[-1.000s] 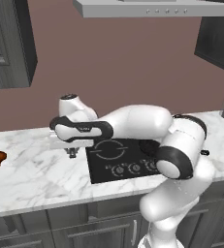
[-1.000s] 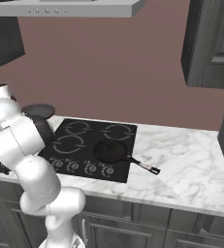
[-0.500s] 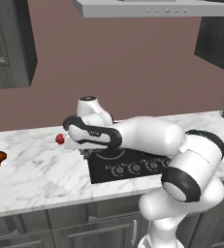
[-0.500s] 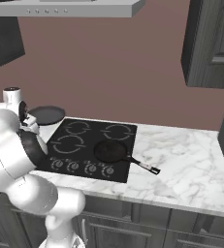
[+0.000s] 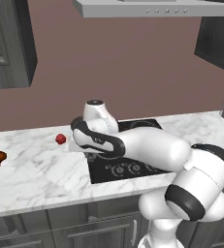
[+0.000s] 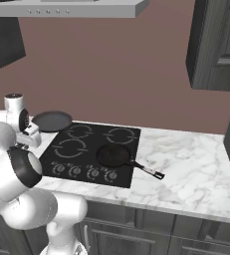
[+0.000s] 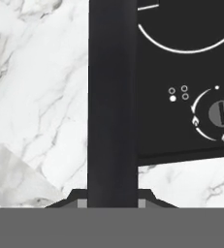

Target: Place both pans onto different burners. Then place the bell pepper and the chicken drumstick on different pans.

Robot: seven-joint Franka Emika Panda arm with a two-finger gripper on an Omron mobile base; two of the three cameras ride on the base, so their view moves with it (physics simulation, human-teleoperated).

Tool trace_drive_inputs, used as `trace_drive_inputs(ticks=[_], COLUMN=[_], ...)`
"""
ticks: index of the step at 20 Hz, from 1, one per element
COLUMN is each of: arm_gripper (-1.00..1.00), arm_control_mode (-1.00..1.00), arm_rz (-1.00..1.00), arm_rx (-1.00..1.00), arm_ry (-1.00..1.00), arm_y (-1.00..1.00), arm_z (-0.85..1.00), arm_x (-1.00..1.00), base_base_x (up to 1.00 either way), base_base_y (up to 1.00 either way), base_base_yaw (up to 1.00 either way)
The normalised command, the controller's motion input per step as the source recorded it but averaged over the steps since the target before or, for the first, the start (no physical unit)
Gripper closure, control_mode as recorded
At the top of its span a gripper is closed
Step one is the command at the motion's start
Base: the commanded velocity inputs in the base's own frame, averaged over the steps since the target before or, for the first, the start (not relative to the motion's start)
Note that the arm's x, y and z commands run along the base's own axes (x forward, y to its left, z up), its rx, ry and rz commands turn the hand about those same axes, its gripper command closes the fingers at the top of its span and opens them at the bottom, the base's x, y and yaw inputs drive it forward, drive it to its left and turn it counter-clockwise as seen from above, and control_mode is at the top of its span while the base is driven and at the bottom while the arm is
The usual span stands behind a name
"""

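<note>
The wide pan's handle [image 7: 112, 97] is being gripped by the closed gripper [image 7: 112, 201] beside the cooktop [image 6: 86, 149] — a thin hold, so swinging may be risked.

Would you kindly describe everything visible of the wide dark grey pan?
The wide dark grey pan is round and shallow with a raised rim, and looks empty. In the right base view it sits level at the cooktop's far left corner. Its long black handle runs up the hand view, clamped between the gripper's closed fingertips.
</note>
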Motion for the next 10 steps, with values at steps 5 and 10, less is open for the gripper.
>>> trace_drive_inputs(ticks=[5, 10], arm_gripper=[1.0, 1.0], arm_control_mode=[-1.0, -1.0], arm_rz=[-0.11, -0.13], arm_rx=[0.0, 0.0], arm_ry=[0.0, 0.0], arm_y=[0.0, -0.1], arm_z=[0.0, 0.0], arm_x=[-0.04, 0.0], base_base_x=[0.0, 0.0], base_base_y=[0.0, 0.0], base_base_yaw=[0.0, 0.0])
